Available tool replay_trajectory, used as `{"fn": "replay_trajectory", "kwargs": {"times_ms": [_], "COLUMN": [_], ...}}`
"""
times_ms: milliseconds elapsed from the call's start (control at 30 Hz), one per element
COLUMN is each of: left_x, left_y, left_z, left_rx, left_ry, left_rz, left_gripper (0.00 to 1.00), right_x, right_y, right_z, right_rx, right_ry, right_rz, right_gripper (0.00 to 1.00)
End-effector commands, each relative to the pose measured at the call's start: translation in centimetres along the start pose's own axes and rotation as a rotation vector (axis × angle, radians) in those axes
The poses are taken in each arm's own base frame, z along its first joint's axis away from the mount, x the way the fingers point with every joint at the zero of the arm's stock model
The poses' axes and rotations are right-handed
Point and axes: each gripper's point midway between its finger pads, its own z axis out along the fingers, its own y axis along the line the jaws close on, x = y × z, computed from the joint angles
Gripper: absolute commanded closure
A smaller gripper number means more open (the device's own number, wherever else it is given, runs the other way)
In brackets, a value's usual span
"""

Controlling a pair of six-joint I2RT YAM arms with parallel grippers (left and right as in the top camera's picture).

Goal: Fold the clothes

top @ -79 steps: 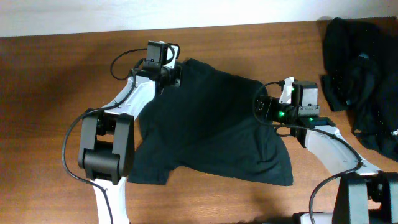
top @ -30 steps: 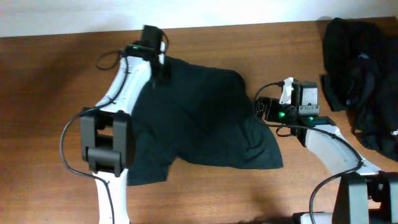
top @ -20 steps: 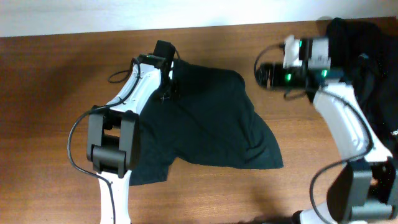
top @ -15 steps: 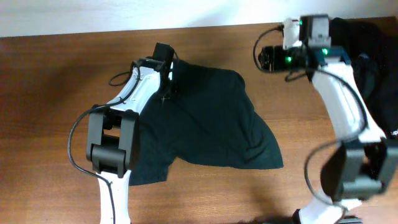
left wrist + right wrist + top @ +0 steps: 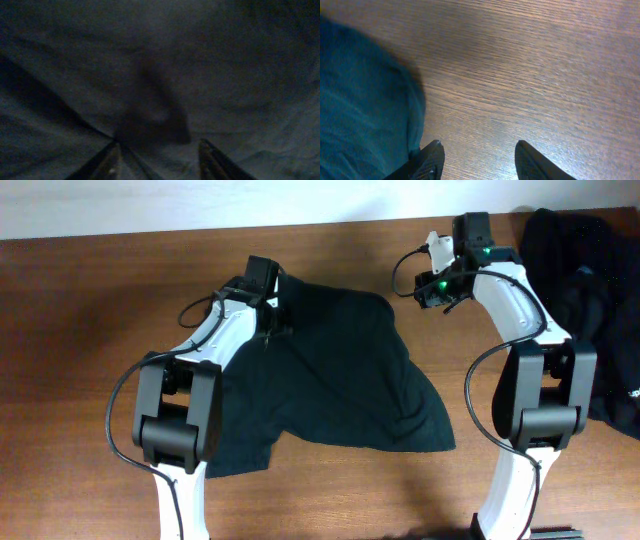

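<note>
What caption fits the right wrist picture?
Open right gripper over the wooden table, beside the dark shirt.

1. Overhead, soft and even light falls from above. The table (image 5: 90,330) is mid-bright and sharp, with a dimmer patch at its left.
2. The wall strip (image 5: 200,205) along the top is nearly washed out.
3. The T-shirt (image 5: 340,380) swallows the light and its folds barely show. The pile of clothes (image 5: 590,300) is almost flat black.
4. The left wrist view is very dim, bluish and grainy. The cloth is out of focus, with a dark smear above the left jaws.
5. The right wrist view is brighter and warm. A pale sheen crosses the wood, the grain softens toward the top, and the right jaws are dark and blurred.
</note>
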Motion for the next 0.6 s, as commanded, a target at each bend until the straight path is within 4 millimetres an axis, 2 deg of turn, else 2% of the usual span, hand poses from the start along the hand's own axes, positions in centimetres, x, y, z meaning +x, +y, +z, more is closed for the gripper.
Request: {"fn": "replay_trajectory", "kwargs": {"times_ms": [0,133,300,567], "left_x": [2.8,2.8,2.8,2.8], "left_y": [1.5,1.5,1.5,1.5], "left_z": [2.3,2.3,2.3,2.3], "left_rx": [-0.029,-0.03,-0.03,-0.029], "left_ry": [0.082,0.083,0.083,0.082], "left_rz": [-0.019,-0.019,-0.019,-0.019], "left_gripper": [0.44,0.43,0.43,0.43], "right_x": [-1.1,-1.5,-1.4,0.1], "right_y": [2.0,3.3,3.6,3.1], "right_z": [0.3,0.6,1.5,5.0], "right_rx": [0.004,0.029,0.056,0.049], "right_ry": [-0.012,-0.015,-0.003,0.048], "right_rz": [-0.136,-0.2,-0.215,-0.209], "right_gripper": [0.48,0.47,0.47,0.47]}}
